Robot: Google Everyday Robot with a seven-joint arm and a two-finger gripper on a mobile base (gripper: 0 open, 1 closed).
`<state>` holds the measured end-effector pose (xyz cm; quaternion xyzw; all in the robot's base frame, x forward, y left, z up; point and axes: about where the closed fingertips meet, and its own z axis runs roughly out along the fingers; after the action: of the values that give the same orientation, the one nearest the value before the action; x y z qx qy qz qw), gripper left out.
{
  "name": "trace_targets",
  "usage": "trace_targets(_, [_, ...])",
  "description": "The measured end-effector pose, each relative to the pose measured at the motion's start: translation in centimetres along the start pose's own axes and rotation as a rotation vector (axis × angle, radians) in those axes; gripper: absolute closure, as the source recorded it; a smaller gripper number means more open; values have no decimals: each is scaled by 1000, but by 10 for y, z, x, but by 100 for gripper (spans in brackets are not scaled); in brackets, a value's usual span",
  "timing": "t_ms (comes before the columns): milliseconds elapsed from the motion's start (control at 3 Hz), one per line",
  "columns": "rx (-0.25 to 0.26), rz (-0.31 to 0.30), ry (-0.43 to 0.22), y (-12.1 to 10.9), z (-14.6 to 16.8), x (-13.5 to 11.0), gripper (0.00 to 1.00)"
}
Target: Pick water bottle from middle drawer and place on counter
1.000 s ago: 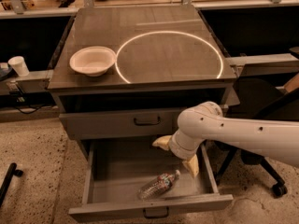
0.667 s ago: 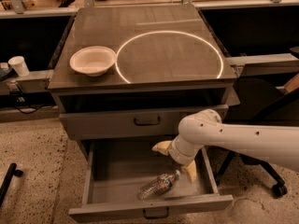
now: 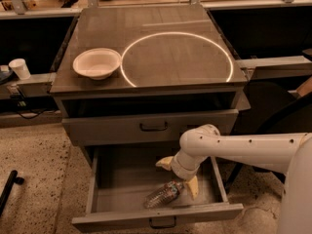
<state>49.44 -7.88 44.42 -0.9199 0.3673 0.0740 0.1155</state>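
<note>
The water bottle (image 3: 163, 194) lies on its side on the floor of the open middle drawer (image 3: 105, 177), near the front wall, cap end toward the right. My gripper (image 3: 179, 175) reaches into the drawer from the right on a white arm. It hangs just above the bottle's right end, open, with its yellowish fingers (image 3: 192, 186) spread to either side. It holds nothing. The counter (image 3: 161, 26) above shows a bright thin circle.
A white bowl (image 3: 96, 62) sits on the counter's left side. A closed grey drawer front (image 3: 151, 126) with a dark handle is above the open drawer. A white cup (image 3: 20, 68) stands on the left ledge. A dark chair (image 3: 273, 116) is to the right.
My gripper has moved lower and slightly left inside the drawer, closer to the bottle. The bottle has not moved.
</note>
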Motion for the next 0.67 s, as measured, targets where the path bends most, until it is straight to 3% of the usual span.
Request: trace_targets(667, [-38, 20, -2, -1, 14, 11, 0])
